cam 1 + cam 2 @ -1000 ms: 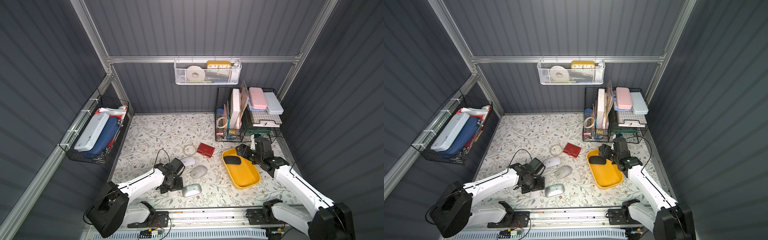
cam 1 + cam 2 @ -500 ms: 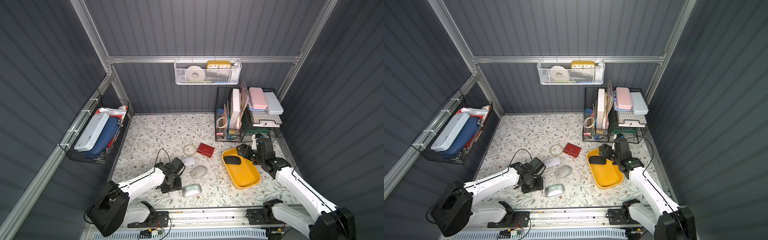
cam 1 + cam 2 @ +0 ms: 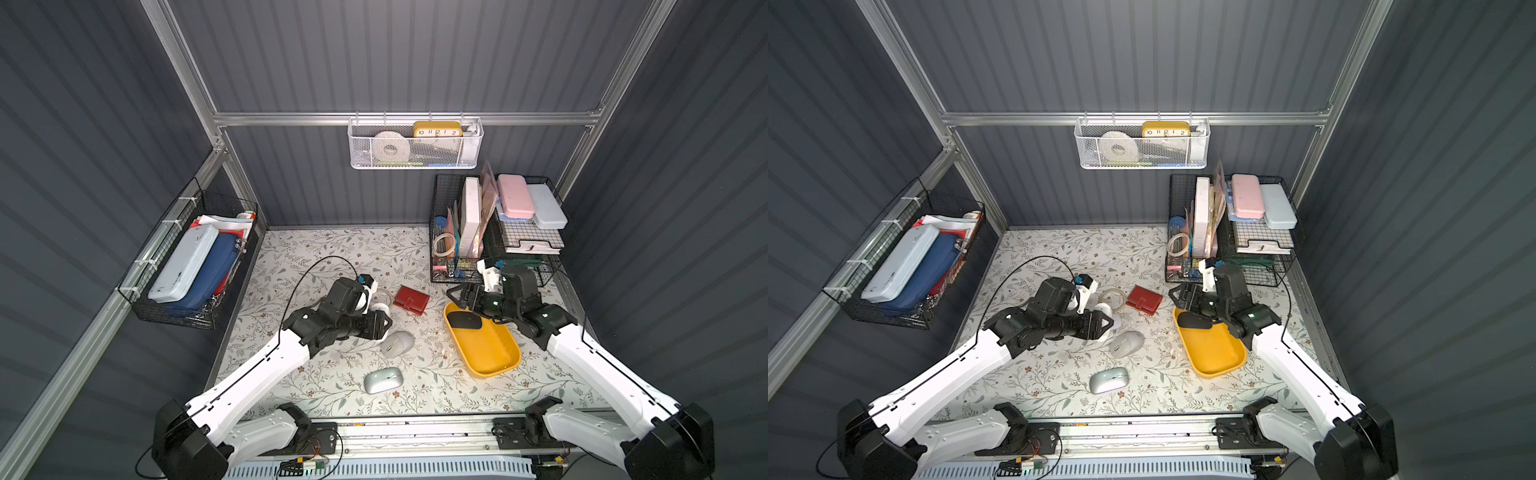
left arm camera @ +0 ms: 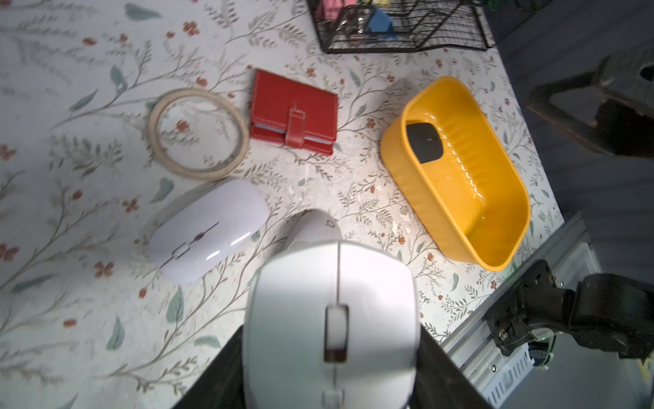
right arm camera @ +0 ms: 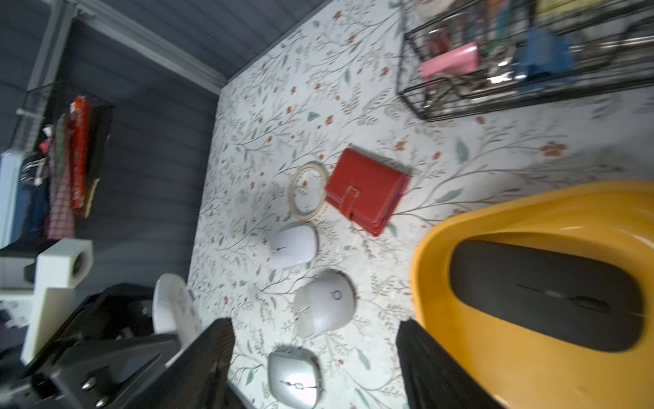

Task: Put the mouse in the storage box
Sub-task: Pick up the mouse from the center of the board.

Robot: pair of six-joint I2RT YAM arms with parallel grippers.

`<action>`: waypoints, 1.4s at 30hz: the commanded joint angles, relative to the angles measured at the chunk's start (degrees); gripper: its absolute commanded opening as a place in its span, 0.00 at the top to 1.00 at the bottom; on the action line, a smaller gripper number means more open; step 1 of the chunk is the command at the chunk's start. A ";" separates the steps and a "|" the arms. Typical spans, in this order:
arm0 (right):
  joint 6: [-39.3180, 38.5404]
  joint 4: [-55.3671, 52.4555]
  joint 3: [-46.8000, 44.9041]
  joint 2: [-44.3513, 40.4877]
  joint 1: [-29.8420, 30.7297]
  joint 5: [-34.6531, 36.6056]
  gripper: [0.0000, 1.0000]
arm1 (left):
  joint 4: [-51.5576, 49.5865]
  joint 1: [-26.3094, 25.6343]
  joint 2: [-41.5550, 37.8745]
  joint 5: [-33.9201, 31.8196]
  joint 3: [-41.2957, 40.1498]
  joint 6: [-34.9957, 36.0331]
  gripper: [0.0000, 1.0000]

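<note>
Nearest my base, a silver mouse [image 3: 383, 380] is lying on the floral mat [image 3: 332, 257], with a rounded pale mouse [image 3: 397, 343] just beyond it. My left gripper [image 3: 383, 326] is clamping a white mouse [image 4: 332, 311] by its sides, clear of the mat above that pale one. Farther right, my right gripper [image 3: 463, 297] is hanging wide apart and empty over the far end of the yellow storage box [image 3: 488, 347], where a black mouse [image 3: 464, 321] is resting. A red wallet [image 3: 411, 300] is lying between my grippers.

This is looking like a robotics lab's test cell dressed up as an office desk: two white robot arms [image 3: 257, 374] are reaching from an aluminium rail [image 3: 415, 432] inside grey corrugated walls [image 3: 374, 62]. Around them, wire baskets [image 3: 178, 318] are holding pencil cases [image 3: 515, 195], and computer mice [image 3: 383, 380] are lying on a floral tablecloth [image 3: 332, 249].
</note>
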 commanded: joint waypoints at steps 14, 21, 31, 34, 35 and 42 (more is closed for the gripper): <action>8.83 6.48 2.85 0.93 9.92 -7.05 0.20 | 12.24 -0.86 5.01 16.15 2.92 27.45 0.78; 9.81 8.01 4.04 4.50 12.79 -8.25 0.27 | 12.37 -0.85 4.72 16.95 2.63 27.50 0.79; 10.73 9.83 6.62 11.55 16.27 -9.44 0.40 | 11.53 -0.86 4.47 16.60 2.65 27.92 0.80; 11.58 10.89 6.88 13.02 17.74 -9.88 0.41 | 11.68 -0.86 4.62 16.60 2.67 27.81 0.80; 11.71 11.03 6.97 13.22 18.12 -9.60 0.42 | 11.75 -0.83 4.65 16.52 2.67 27.80 0.80; 12.53 11.85 7.07 14.91 19.22 -9.25 0.49 | 11.80 -0.79 5.04 16.60 2.53 27.89 0.80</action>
